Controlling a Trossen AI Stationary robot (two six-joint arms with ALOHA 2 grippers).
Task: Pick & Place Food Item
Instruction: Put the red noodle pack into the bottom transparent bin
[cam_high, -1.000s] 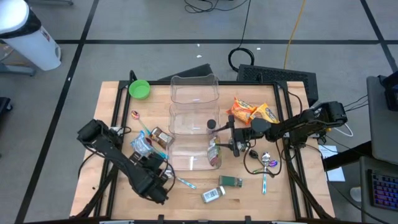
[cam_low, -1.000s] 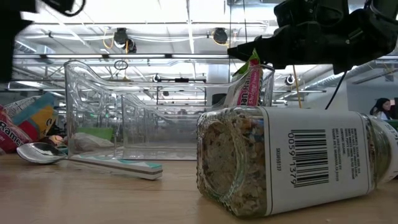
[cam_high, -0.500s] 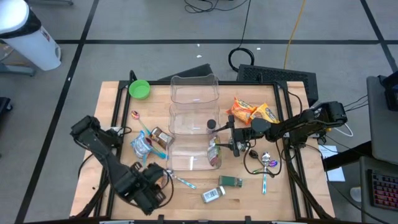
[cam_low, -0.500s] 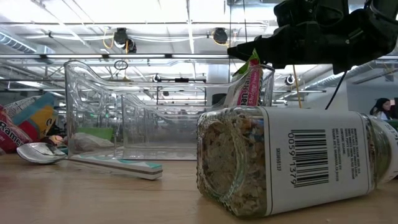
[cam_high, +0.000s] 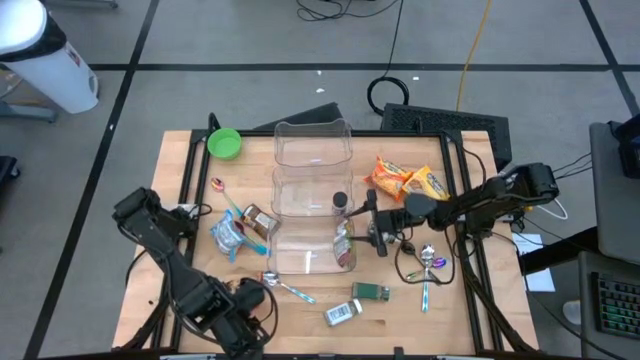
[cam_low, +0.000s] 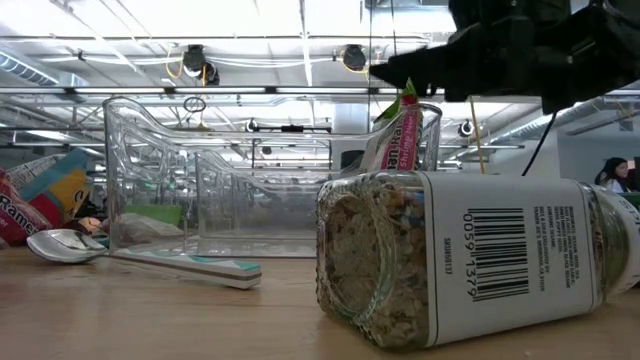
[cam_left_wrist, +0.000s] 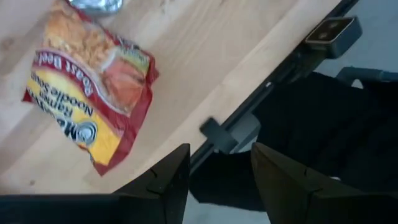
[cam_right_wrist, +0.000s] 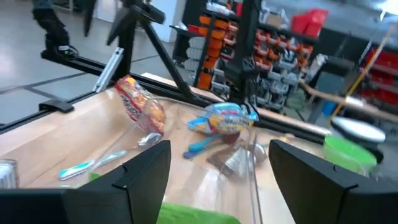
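As my left gripper retreats empty, fingers apart, the right gripper stays open at the snack, seemingly released into the bin.

High: straight down on table. Low: table-level, close to jar; both share clear bin. Wrists: forward past claws.

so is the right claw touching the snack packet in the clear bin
Cannot tell. In the high view the right claw sits at the snack packet in the clear bin, but neither it nor the low view shows contact or gap.
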